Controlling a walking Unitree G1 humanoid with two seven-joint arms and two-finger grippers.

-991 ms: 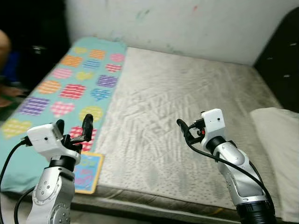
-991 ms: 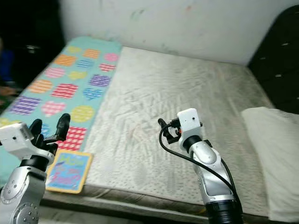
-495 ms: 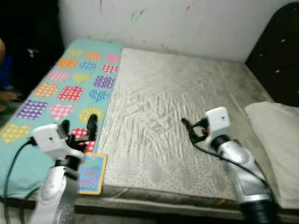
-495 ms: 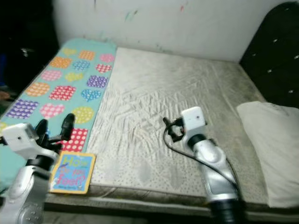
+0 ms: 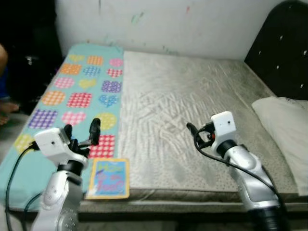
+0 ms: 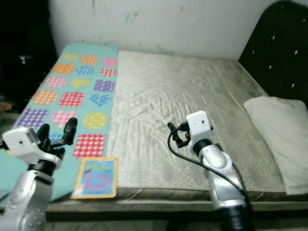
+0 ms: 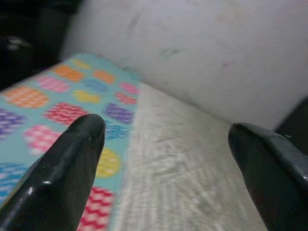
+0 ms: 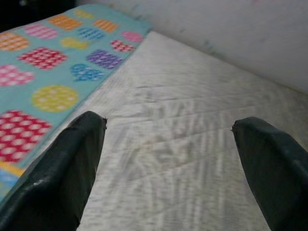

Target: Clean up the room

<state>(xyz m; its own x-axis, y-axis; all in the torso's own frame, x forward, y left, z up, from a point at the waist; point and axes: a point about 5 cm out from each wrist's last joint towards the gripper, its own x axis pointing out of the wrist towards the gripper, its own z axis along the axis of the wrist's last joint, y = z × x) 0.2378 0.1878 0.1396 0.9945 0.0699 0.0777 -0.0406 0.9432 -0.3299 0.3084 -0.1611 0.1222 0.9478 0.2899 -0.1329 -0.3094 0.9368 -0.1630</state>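
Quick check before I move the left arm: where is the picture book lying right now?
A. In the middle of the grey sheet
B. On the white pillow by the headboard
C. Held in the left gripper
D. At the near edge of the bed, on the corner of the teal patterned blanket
D. The picture book lies flat at the bed's near edge on the teal blanket, just beside the open left gripper, which holds nothing.

Soft, even light falls on the bed [image 5: 192, 106], brightest on the wall [image 5: 183, 24] behind it. Left of the bed lies deep shadow. Wrist views blur softly.
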